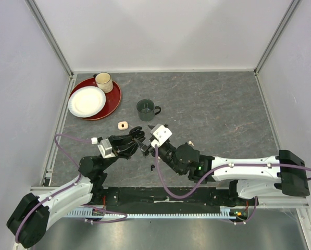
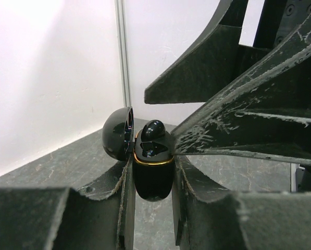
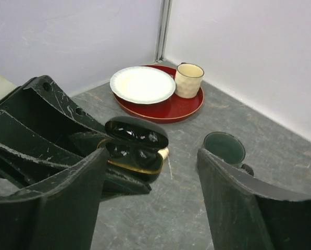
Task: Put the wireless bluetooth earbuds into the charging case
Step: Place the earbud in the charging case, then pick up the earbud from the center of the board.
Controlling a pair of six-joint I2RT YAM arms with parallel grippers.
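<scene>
Earbud insertion is judged partly done: one black earbud [image 2: 152, 129] is seen seated in the open charging case [image 2: 153, 177], which is clamped by the left end effector [image 1: 139, 137] on the near side of the green mug [image 1: 146, 108]. The right end effector [image 3: 153, 156] is spread wide and empty beside the case. The other well appears unfilled.
</scene>
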